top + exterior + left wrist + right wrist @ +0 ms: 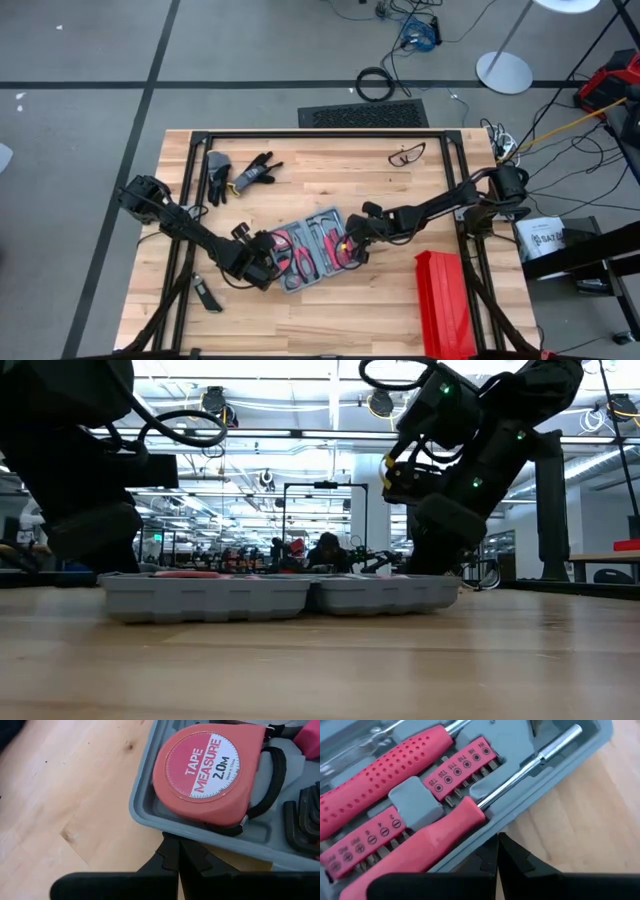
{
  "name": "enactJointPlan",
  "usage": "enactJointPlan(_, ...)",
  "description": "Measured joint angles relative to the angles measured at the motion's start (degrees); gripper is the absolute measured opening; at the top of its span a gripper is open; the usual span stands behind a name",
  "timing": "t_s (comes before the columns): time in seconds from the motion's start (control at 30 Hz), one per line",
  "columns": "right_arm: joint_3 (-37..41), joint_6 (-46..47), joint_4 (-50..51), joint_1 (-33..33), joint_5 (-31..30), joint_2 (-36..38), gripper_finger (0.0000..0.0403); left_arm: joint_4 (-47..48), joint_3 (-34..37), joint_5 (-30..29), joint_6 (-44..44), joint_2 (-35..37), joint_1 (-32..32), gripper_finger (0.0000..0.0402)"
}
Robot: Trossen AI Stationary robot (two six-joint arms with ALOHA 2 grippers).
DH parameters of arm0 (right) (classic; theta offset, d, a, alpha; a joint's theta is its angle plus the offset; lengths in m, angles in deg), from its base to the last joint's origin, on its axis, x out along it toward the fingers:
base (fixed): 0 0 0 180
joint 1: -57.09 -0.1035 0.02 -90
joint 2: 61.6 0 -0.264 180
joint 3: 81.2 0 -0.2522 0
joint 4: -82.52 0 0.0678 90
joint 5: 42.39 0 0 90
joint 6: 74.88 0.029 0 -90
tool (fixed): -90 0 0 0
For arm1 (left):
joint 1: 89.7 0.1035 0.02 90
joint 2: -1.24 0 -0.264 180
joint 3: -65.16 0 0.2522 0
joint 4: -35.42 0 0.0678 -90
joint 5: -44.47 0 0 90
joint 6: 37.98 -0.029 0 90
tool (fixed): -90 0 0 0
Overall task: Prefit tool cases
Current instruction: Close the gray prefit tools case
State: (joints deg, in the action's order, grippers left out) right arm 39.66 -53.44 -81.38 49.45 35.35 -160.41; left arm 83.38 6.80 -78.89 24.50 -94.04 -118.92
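Observation:
The blue-grey tool case [312, 252] lies open and flat on the wooden table, its two halves side by side in the low view [280, 595]. Its grey slots hold a red tape measure [205, 770], pink-handled screwdrivers [420, 845] and bit strips [462, 767]. My left gripper [272, 262] is shut at the case's left end, beside the tape measure. My right gripper [352, 243] is shut at the opposite end, beside the screwdriver shaft. Both point slanting down. My left gripper meets the case's outer wall [172, 831] just below the tape measure with its shut fingertips [175, 851], slanting down from the table's left. The case stays flat on the table. My right gripper meets the case's rim [492, 827] beside the long screwdriver with its shut fingertips [497, 851], slanting down from the table's right. The case lies flat under it.
A long red ribbed box [445, 300] stands near the front right. Black gloves [240, 172] lie at the far left, safety glasses [406, 154] at the far right, and a small dark tool [207, 295] near the front left. Black frame rails [320, 135] border the table.

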Motion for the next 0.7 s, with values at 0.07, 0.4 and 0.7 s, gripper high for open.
enactJointPlan(0.07, 0.1, -0.1, 0.1, -0.1, 0.7, 0.6, 0.0000, -0.2, 0.0, -0.5, 0.0, 0.0, 0.0, 0.0000)
enactJointPlan(0.4, 0.1, -0.1, -0.2, 0.0, 0.8, 1.0, 0.0000, -0.5, 0.0, -1.1, 0.2, 0.0, 0.0, 0.0000)
enactJointPlan(0.7, 0.1, 0.2, -1.5, -1.1, 0.7, 1.1, 0.0000, -0.6, 0.0, -1.3, 0.2, 0.0, 0.0, 0.0000)
